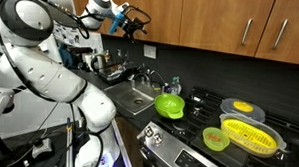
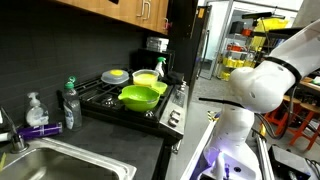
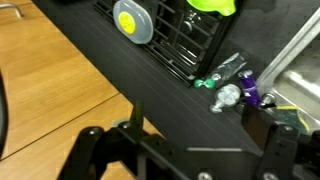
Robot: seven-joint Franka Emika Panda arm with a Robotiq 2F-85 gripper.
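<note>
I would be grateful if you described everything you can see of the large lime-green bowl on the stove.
The lime-green bowl looks like glossy plastic, round, wide and shallow, with a flared rim. It stands upright and seems empty on the black stove grate, at the end nearer the sink. Only the grate appears to touch it; the yellow colander stands apart. The open gripper hangs high by the cabinets, well clear of it.

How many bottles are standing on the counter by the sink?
2. A green-capped bottle stands next to the stove; a white bottle stands beside it, behind the sink. More may be hidden.
</note>
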